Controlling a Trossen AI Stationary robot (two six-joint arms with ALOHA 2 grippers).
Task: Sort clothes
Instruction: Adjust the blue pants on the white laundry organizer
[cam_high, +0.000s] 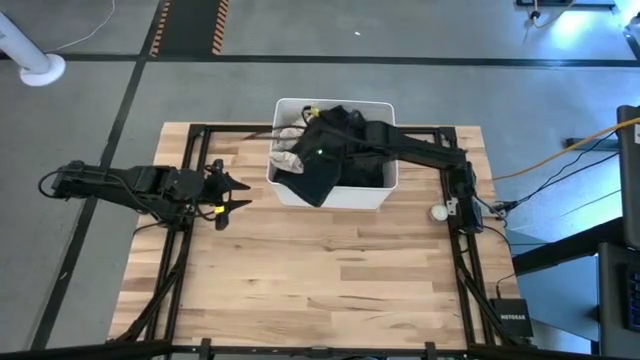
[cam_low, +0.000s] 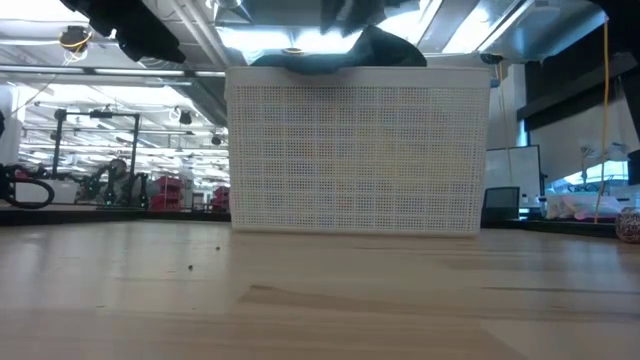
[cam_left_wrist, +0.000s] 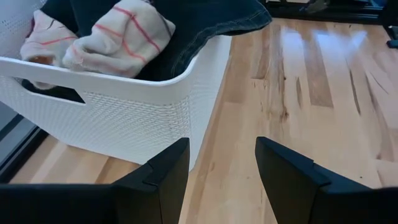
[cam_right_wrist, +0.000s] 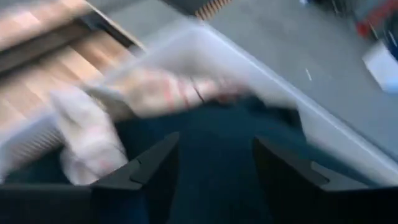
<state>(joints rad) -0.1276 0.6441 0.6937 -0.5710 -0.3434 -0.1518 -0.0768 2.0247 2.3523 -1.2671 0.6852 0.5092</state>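
Reaching over the white bin (cam_high: 385, 185), the right gripper (cam_right_wrist: 211, 171) has its jaws spread with nothing between them; dark clothes (cam_right_wrist: 217, 149) and a striped piece (cam_left_wrist: 121, 37) lie just ahead, inside the bin. Left gripper (cam_left_wrist: 217, 180) waits beside the bin, jaws spread and empty.

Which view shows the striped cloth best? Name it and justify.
Left wrist view: the striped cloth lies sharp and close in the white bin. The high view shows only a small pale patch, the right wrist view blurs it, and the low view hides it behind the bin wall.

"NETGEAR" on black box (cam_high: 511, 318)
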